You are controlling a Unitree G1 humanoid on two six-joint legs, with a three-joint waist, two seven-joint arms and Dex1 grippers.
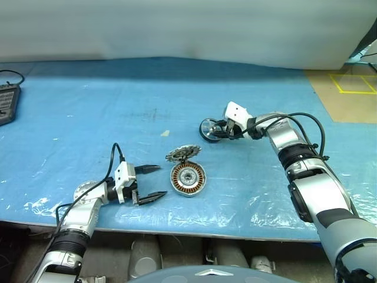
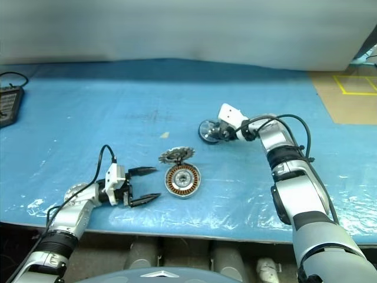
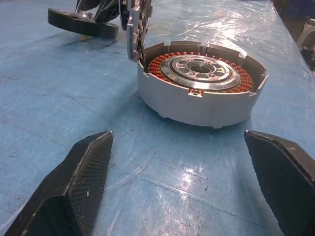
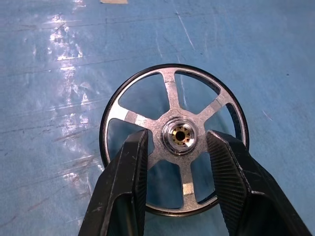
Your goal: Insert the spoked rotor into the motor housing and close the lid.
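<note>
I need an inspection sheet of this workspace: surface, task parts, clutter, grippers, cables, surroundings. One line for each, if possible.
Surface: blue sheet over the table, wrinkled and shiny near the front edge.
Job's things: motor housing open, copper windings visible, no rotor inside; lid standing up at its far edge; spoked rotor flat on the sheet, apart from the housing.
Clutter: small pale scrap on the sheet.
Grippers: left gripper open, beside the housing; right gripper with fingers either side of the rotor hub, grip not confirmed.
Cables: black cables along both forearms.
Surroundings: dark device at left edge; yellow table markings at right.
</note>
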